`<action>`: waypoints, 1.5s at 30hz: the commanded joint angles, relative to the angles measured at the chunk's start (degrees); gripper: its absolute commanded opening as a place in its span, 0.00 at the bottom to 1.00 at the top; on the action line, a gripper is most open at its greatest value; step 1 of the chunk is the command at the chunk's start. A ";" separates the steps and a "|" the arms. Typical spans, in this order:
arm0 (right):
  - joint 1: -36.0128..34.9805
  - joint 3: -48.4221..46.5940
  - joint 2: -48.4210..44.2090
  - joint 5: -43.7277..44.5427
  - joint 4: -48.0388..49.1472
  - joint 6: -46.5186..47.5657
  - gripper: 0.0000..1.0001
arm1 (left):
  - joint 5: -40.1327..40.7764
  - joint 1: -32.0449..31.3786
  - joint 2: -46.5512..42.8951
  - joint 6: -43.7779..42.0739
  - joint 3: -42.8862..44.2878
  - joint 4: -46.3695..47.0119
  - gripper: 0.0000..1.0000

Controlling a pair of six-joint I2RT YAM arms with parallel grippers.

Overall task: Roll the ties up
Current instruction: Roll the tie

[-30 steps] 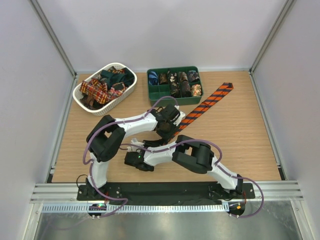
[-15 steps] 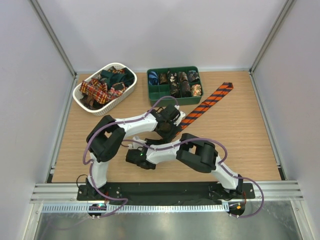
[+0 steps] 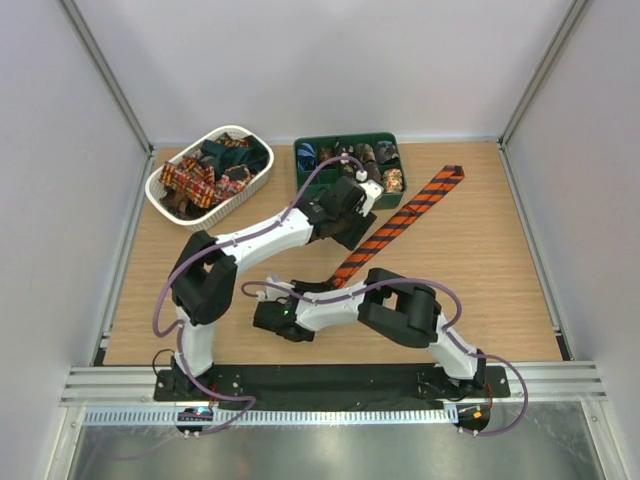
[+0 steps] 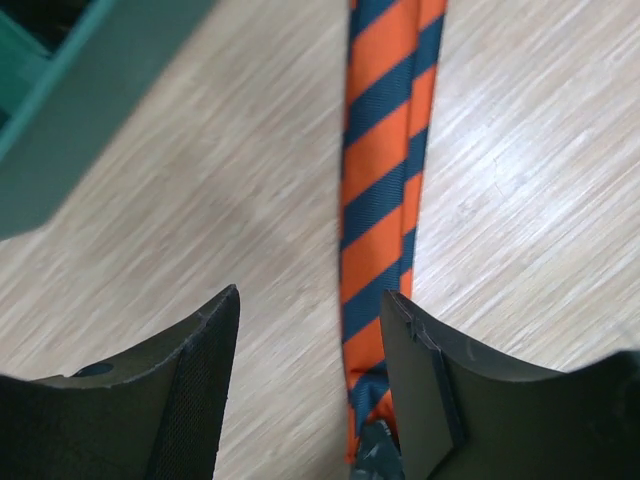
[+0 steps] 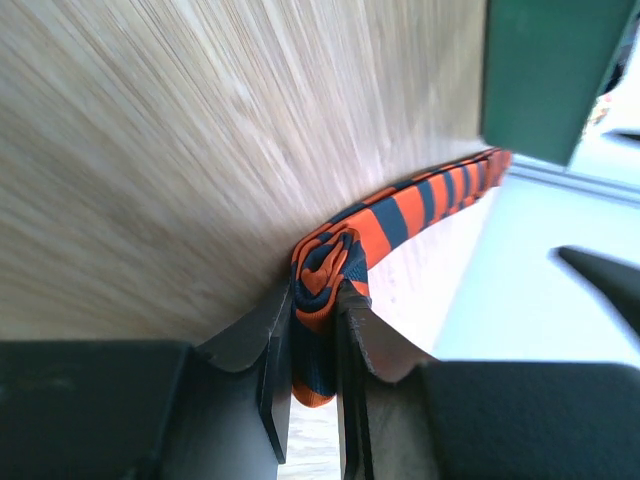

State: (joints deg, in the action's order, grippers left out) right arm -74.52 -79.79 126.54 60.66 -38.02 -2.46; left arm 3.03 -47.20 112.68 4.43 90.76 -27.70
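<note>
Over the last second the left gripper [image 4: 310, 300] has come off the middle of the orange-striped tie [image 3: 400, 215] and moved up the counter [image 3: 480, 270] to the front edge of the green tray [image 3: 313, 186]. Its jaws have spread wider on the way. They now stand well open with nothing clamped: the wrist view shows the tie lying flat on the wood under them, close to one finger and clear of the other. With that arm moved away, a longer stretch of the tie shows in the top view than before. The right arm has shifted only a little, its wrist and its elbow slightly further right. The tie's broad far end has not moved. The right gripper [image 5: 313, 310] is closed almost fully on the tie's narrow end, which is curled into a small tight roll wedged between the two fingers. From there the band trails off toward a corner of the tray. The tie has diagonal orange stripes alternating with dark ones that look navy up close. It runs straight and diagonal across the counter. Its wide pointed end lies at the far right, just beside the tray, and its near end goes out of sight under the right forearm. Several rolled ties [image 3: 365, 165] fill compartments of the tray. A heap of loose ties [image 3: 210, 170], plaid and dark green among them, sits in the white slotted basket [image 3: 155, 183] at the far left.
</note>
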 commanded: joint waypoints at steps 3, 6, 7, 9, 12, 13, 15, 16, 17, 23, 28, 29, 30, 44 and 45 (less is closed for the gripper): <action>0.60 2.97 -5.86 -12.41 4.97 -5.18 0.14 | 5.14 1.49 -10.61 1.72 -5.05 6.05 0.60; 1.66 4.46 -8.85 -16.35 7.16 -5.45 0.14 | 4.01 4.65 -16.33 5.76 -10.68 10.82 0.60; 1.83 4.90 -9.64 -17.50 7.87 -5.45 0.14 | 4.09 5.18 -17.66 6.29 -11.91 11.61 0.61; 2.45 6.30 -12.19 -21.63 9.79 -5.36 0.14 | 6.01 6.06 -20.30 7.17 -15.69 14.16 0.61; 3.76 8.06 -16.05 -26.63 12.17 -5.36 0.14 | 10.05 6.68 -25.84 8.05 -21.48 17.85 0.62; 4.47 9.29 -17.02 -28.22 12.79 -5.54 0.14 | 12.07 7.03 -28.37 8.40 -22.63 18.73 0.64; 6.05 11.31 -19.66 -32.61 14.63 -5.71 0.14 | 13.23 8.95 -30.32 9.28 -25.53 20.84 0.65; 6.58 11.84 -20.36 -33.84 15.08 -5.71 0.14 | 14.80 9.66 -31.29 10.50 -26.07 21.20 0.68; 7.71 12.37 -21.15 -35.42 15.60 -5.89 0.14 | 15.60 10.28 -32.43 11.30 -26.42 21.37 0.70; 11.94 16.15 -26.25 -47.03 18.59 -6.24 0.13 | 25.06 13.54 -36.39 17.80 -29.49 22.60 1.00; 17.30 21.25 -30.73 -58.69 22.90 -6.33 0.13 | 28.70 15.03 -40.52 24.22 -33.27 23.13 1.00; 18.35 21.95 -31.26 -59.95 23.51 -6.33 0.13 | 29.05 15.03 -40.96 25.53 -34.67 23.92 1.00; 19.23 23.09 -31.53 -62.92 24.48 -6.42 0.13 | 29.23 15.12 -41.92 25.81 -35.30 24.27 1.00; 33.99 24.51 -30.83 -85.35 24.67 -6.51 0.13 | 7.54 14.86 -47.56 23.44 -49.18 34.54 1.00; 34.61 24.16 -29.87 -87.28 24.75 -6.68 0.13 | 5.78 14.86 -47.47 23.26 -50.75 36.21 1.00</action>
State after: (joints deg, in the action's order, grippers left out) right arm -42.02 -54.96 95.66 -19.05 -13.08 -8.29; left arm 17.10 -32.29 66.24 28.21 43.07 0.64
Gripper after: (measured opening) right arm 0.252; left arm 0.996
